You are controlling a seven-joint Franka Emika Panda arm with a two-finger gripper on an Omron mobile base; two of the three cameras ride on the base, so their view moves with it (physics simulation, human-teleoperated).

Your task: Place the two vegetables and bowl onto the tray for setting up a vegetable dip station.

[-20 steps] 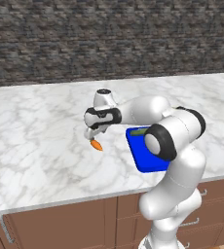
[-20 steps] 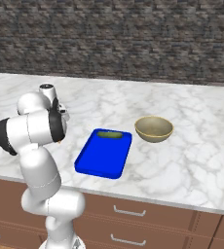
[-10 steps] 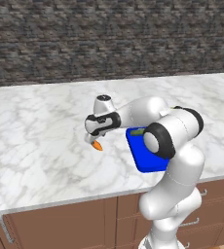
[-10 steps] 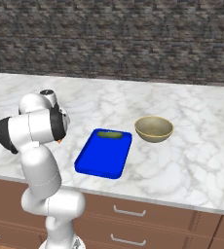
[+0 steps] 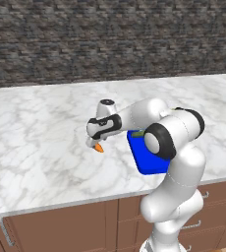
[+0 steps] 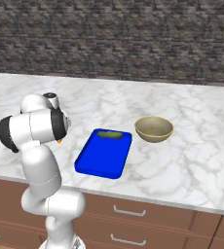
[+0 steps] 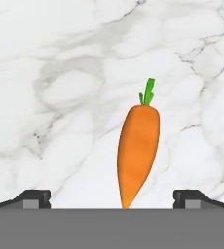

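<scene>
The orange carrot (image 7: 138, 146) with its green top lies on the marble counter, and in the left base view the carrot (image 5: 99, 147) shows just under the hand. My gripper (image 7: 113, 197) is open right above it, one fingertip on each side and neither touching; from the base the gripper (image 5: 95, 142) points down at the counter. The dark green cucumber (image 6: 109, 134) lies in the far end of the blue tray (image 6: 102, 160). To the right of the tray stands the tan bowl (image 6: 154, 129) on the counter.
The tray (image 5: 149, 162) sits near the counter's front edge, partly behind my own arm in the left base view. A dark stone wall (image 6: 114, 39) runs along the back of the counter. Drawers with handles (image 6: 129, 211) lie below.
The hand has come down a little closer to the carrot. Carrot, tray, cucumber and bowl have stayed where they were.
</scene>
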